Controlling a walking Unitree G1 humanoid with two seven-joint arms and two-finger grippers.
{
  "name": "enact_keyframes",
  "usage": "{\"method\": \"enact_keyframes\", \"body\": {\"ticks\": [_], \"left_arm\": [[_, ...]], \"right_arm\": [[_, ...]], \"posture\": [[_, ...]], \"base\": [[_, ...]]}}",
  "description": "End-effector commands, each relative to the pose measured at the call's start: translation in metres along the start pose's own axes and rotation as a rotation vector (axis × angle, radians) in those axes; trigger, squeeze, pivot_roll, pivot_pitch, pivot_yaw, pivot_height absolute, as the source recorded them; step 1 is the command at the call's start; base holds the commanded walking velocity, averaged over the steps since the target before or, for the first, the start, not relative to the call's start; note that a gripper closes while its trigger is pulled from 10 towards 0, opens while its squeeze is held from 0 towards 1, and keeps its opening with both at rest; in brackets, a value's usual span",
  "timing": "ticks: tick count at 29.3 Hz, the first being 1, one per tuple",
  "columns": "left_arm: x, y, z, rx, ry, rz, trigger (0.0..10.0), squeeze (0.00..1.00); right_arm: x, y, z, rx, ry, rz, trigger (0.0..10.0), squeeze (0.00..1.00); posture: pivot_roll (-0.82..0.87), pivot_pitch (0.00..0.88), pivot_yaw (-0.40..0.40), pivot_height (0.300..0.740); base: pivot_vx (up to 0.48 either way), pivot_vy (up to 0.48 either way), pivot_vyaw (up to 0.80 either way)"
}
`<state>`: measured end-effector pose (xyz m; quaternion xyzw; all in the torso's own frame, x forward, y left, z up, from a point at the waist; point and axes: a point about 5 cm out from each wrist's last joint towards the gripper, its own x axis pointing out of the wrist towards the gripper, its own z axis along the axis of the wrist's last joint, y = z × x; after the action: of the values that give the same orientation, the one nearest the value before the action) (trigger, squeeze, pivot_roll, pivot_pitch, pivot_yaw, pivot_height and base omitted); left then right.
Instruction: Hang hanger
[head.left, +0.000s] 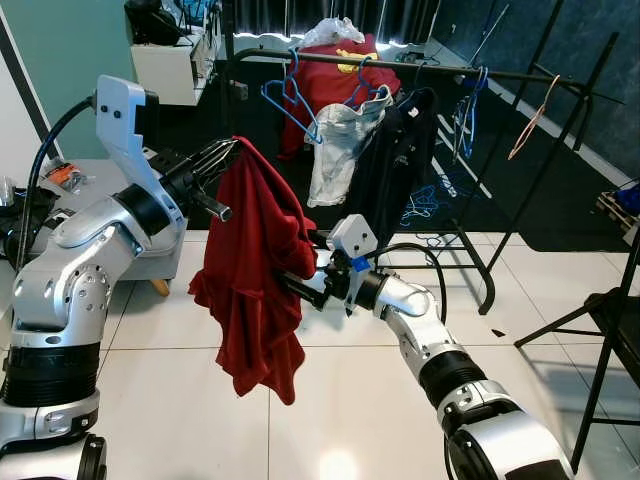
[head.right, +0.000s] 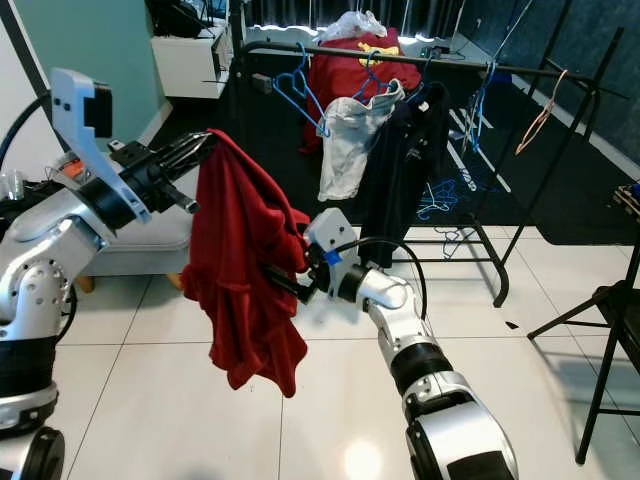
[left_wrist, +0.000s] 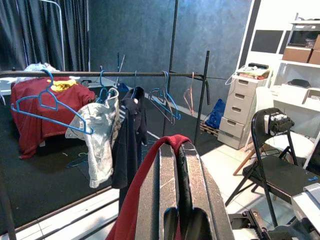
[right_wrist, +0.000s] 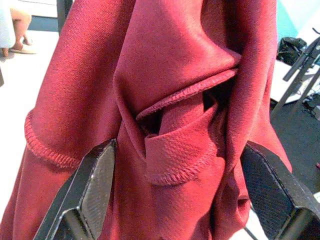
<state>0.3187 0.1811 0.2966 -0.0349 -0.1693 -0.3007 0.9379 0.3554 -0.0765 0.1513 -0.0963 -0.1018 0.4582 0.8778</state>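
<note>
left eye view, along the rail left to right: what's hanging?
Empty blue hanger → grey garment → black garment → blue hangers → pink hanger.

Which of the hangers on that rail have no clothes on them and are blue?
The blue hanger at the rail's left end, hanging bare beside the pale garment. The blue hangers right of the black garment are bare too, and the bare one far right is pinkish.
</note>
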Motion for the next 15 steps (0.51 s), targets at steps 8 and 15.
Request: {"method": "enact_keyframes", "body": {"ticks": [8, 15], "left_arm": [[0.0042, -0.0056, 0.0076, -0.01, -0.031, -0.022, 0.0, 0.0], [0.0047, -0.0033, 0.007, -0.007, -0.026, 0.002, 0.0, 0.0]], "right_arm": [[-0.0034, 0.0015, -0.0021, -0.001, -0.028, -0.026, 10.0, 0.0], [-0.004, 0.0059, -0.0031, 0.007, -0.066, -0.046, 10.0, 0.0]], "posture": [[-0.05, 0.057, -0.081, 0.74], [-0.05, 0.059, -0.08, 0.74]], "base": [[0.0, 0.0, 0.0], [0.0, 0.0, 0.0]]}}
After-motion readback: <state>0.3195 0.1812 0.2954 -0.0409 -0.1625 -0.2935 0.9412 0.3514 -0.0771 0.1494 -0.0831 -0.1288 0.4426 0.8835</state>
